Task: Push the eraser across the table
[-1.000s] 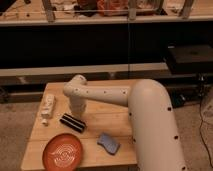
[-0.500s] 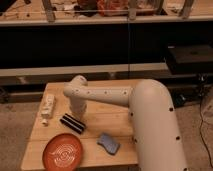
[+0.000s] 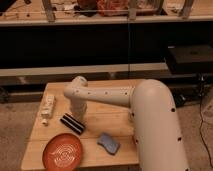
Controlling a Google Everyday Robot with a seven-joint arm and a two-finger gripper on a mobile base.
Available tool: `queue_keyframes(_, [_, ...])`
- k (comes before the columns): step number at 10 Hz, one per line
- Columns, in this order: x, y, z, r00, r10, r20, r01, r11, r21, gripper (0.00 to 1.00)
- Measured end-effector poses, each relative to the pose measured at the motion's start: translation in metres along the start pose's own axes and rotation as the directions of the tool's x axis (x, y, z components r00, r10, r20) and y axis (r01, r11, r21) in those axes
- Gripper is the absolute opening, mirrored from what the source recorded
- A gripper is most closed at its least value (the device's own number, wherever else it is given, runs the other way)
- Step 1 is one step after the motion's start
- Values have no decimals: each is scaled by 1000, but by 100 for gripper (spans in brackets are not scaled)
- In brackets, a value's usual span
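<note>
The eraser is a long black block with lighter stripes along its length. It lies slanted on the light wooden table, left of centre. My white arm reaches from the right across the table, and the gripper points down right at the eraser's far right end. Its tips are blurry but in view below the wrist.
A white bottle lies at the table's left edge. An orange plate sits at the front left corner. A blue-grey sponge lies at the front middle. Dark shelving stands behind the table.
</note>
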Motion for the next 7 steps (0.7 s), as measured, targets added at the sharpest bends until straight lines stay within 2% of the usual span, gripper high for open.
queue_keyframes(7, [-1,8,-1,1000,-14,1,14,1000,-1,4])
